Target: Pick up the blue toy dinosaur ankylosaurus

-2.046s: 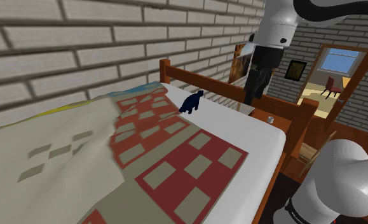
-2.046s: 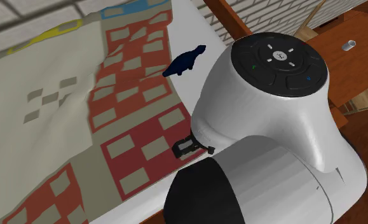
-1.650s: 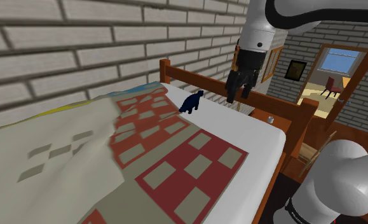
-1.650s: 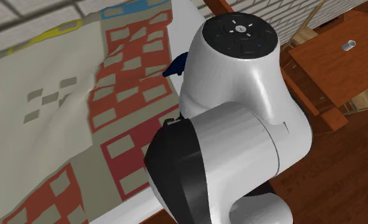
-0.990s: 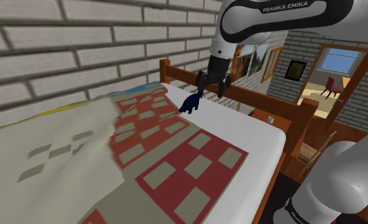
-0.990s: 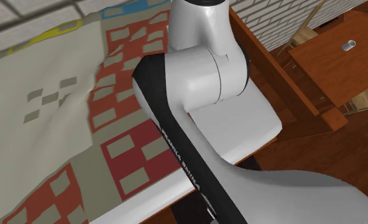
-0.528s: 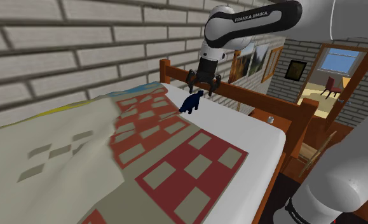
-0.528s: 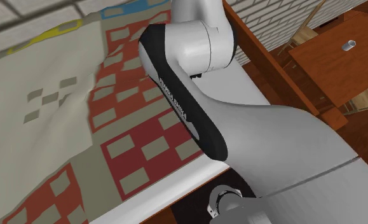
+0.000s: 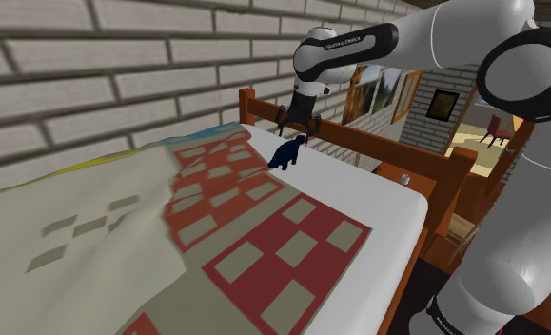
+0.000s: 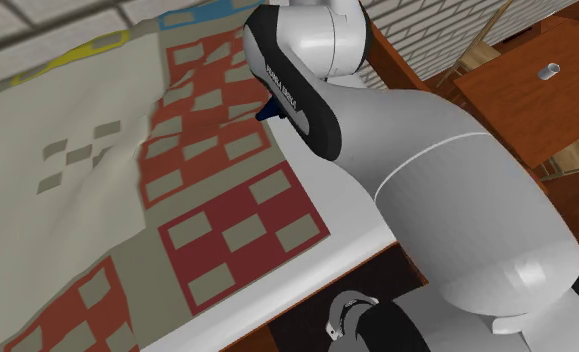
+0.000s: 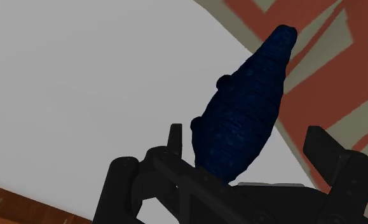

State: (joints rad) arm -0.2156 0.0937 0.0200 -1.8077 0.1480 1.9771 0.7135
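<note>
The claw (image 9: 298, 122) hangs spread just above the dark blue toy dinosaur (image 9: 285, 155), which stands on the bed (image 9: 368, 195) beneath it, between the fingers (image 11: 325, 156) but untouched. It looks light, stiff and perhaps slick; pinching across its broad midbody seems surest.

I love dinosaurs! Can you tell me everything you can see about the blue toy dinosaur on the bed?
The toy dinosaur is dark blue with bumpy, scaly-looking skin. It stands on its legs on the bed's white sheet, right at the edge of the red-and-tan patchwork quilt, with one end raised higher. The robot's black hand hovers just above it, fingers open on either side, not touching it.
</note>
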